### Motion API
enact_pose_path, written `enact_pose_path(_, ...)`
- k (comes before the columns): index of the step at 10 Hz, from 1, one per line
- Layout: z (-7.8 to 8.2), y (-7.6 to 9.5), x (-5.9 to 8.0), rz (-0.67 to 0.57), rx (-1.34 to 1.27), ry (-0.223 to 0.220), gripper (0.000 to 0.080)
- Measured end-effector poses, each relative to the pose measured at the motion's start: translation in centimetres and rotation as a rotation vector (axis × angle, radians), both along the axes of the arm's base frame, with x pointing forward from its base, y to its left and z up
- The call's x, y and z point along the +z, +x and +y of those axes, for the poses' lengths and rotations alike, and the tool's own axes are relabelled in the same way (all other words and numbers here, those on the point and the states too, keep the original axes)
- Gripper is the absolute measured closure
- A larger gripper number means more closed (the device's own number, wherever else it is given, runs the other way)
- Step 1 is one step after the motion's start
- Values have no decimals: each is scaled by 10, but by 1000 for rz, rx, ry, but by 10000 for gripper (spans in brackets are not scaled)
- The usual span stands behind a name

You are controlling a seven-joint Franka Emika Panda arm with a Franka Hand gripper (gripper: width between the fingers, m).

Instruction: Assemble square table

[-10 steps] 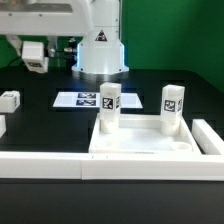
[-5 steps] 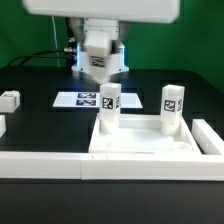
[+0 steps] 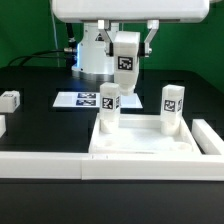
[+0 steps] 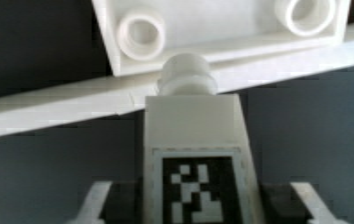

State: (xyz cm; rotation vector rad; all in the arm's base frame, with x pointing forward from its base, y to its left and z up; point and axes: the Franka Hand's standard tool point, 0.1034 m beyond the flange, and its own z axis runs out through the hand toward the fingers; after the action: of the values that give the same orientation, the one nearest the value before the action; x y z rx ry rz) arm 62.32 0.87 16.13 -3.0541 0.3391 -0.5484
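Observation:
The square table slab lies behind the barrier wall, with two white tagged legs standing upright in its far corner sockets. My gripper is shut on a third leg and holds it in the air above and just behind the slab, between the two standing legs. In the wrist view the held leg points at the slab, and two open round sockets show there. My gripper flanks the leg's tag. A fourth leg lies at the exterior view's left.
The marker board lies flat behind the slab. The long low white barrier wall runs along the front and up the exterior view's right side. The robot base stands at the back.
The gripper carried the leg from the exterior view's far left across to the right, and it now hangs above the slab's far edge.

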Motion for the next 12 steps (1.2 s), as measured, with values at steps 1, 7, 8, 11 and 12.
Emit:
enact_pose_path(1, 8, 0, -2, -88, 6, 3, 509)
enact_pose_path(7, 82, -24, -38, -246, 3, 42, 509)
enact_pose_path(8, 83, -24, -39, -243, 6, 42, 509)
enact_pose_path(11, 88, -13, -51, -199, 70, -11, 509)
enact_pose_path(12, 84, -14, -57, -193, 74, -21, 509)
